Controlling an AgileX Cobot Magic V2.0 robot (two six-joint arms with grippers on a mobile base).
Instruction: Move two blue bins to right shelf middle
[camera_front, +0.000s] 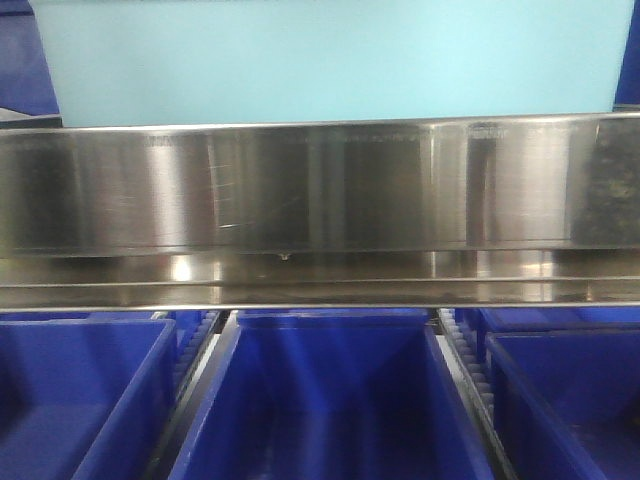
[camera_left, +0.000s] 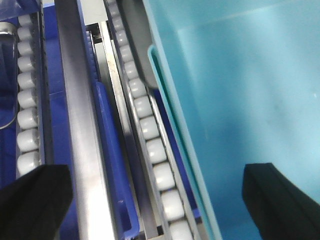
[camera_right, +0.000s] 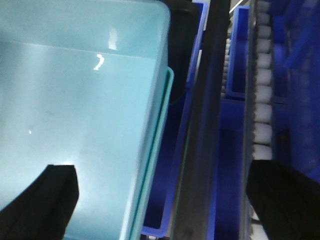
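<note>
A pale light-blue bin (camera_front: 330, 60) fills the top of the front view, sitting above the steel shelf rail (camera_front: 320, 185). In the left wrist view my left gripper (camera_left: 155, 170) is open and straddles the bin's left wall (camera_left: 180, 130): one finger (camera_left: 272, 195) is inside the bin, the other (camera_left: 35, 200) is outside over a steel rail. In the right wrist view my right gripper (camera_right: 161, 167) is open and straddles the bin's right wall (camera_right: 150, 150) in the same way. A second teal rim (camera_right: 167, 100) hugs that wall; I cannot tell whether it is a nested bin.
Three dark blue bins (camera_front: 330, 400) sit in a row below the steel rail. White roller tracks (camera_left: 150, 145) run beside the pale bin on the left, and another roller track (camera_right: 262, 95) runs on the right. Dark blue bin edges (camera_left: 110, 150) lie between the rails.
</note>
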